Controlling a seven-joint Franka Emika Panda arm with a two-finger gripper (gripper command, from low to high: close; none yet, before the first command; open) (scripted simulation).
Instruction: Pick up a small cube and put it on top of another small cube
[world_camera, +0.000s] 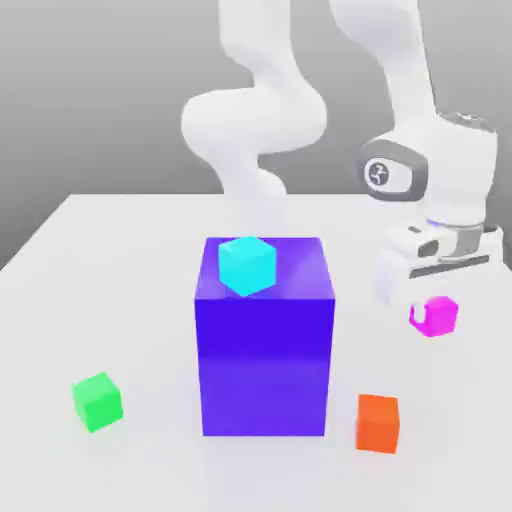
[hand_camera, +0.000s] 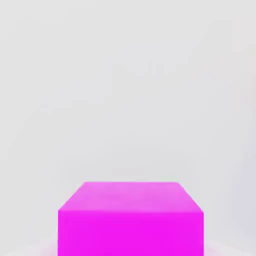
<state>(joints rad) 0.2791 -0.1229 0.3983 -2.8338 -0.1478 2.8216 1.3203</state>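
The small magenta-pink cube sits at the exterior view's right, directly under my gripper. The white hand has come down over it and the gripper is shut on the cube. In the hand view the same magenta cube appears very close, seen from its top face and one side, against the pale table. A small cyan cube rests on top of the big blue-violet block in the middle of the table.
A green cube lies on the white table toward the exterior view's left front. An orange cube lies at the front right, just beside the tall block and in front of the magenta cube.
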